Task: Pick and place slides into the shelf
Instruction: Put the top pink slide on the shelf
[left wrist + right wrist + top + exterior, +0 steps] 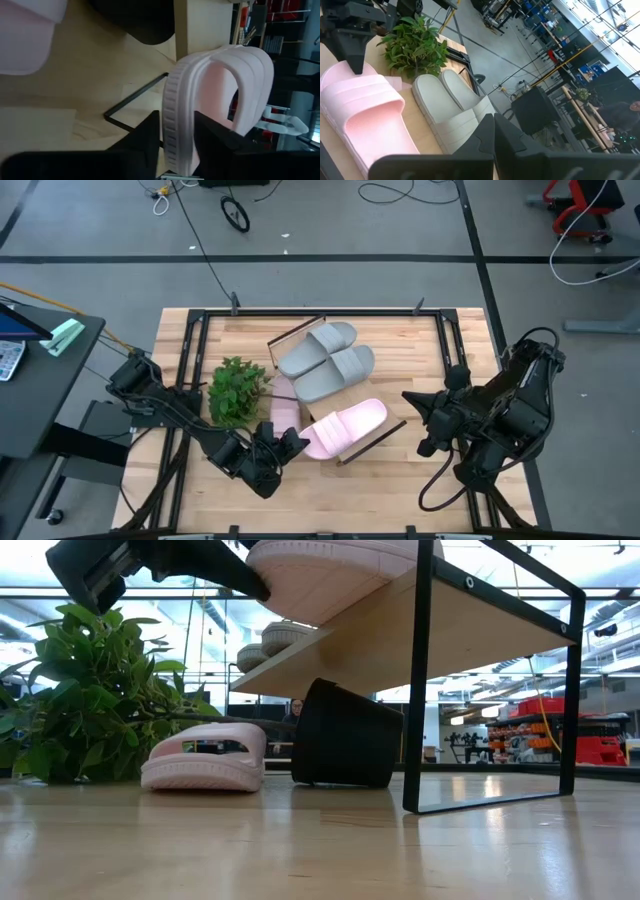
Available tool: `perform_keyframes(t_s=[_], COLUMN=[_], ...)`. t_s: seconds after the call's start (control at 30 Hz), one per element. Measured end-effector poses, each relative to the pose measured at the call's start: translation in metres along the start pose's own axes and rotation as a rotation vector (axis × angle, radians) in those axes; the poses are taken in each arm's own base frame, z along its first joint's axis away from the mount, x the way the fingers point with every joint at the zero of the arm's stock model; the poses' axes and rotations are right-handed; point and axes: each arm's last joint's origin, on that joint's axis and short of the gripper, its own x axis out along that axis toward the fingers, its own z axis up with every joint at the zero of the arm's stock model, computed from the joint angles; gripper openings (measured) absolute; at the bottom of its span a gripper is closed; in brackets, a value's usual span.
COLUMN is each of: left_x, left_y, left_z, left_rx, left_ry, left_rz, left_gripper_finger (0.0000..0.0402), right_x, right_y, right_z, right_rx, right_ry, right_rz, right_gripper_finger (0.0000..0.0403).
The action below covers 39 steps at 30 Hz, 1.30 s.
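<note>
The left claw sits near the front of the counter, clenched on the edge of a pink slide. The left wrist view shows its two dark fingers pinching the ribbed sole of that slide from both sides. The slide rests on the near end of the shelf, a light-wood board with a thin dark frame that runs diagonally across the counter. In the low view the shelf stands raised on its frame, with the pink sole on top at its near end.

Two grey slides lie side by side on the far part of the shelf. A second pink slide lies on the counter just beside the green plant, partly under the shelf; in the low view it rests flat next to a dark pot tipped on its side.

The right claw waits at the right side of the counter, apart from the shelf; it is clenched.
</note>
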Motion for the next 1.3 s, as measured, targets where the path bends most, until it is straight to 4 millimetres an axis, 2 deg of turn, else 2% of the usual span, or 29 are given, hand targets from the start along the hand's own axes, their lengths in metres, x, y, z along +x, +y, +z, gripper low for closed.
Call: perform_keyframes(t_s=[0.17,0.6,1.3], left_x=[0.0,0.0,0.01], left_y=[-0.001,-0.005,-0.013], left_z=[-0.001,-0.005,-0.002], left_rx=[-0.012,0.009,0.043], left_ry=[0.008,0.065,0.107], left_rz=[-0.008,-0.015,-0.006], left_gripper_finger=[0.0041,0.004,0.004], right_x=[0.0,0.0,0.0], right_y=[0.0,0.0,0.0], right_z=[0.0,0.0,0.0], right_rx=[0.0,0.0,0.008], right_ry=[-0.001,-0.001,-0.001], right_rz=[-0.001,-0.001,0.0], right_gripper_finger=[0.0001,0.0001,0.0001])
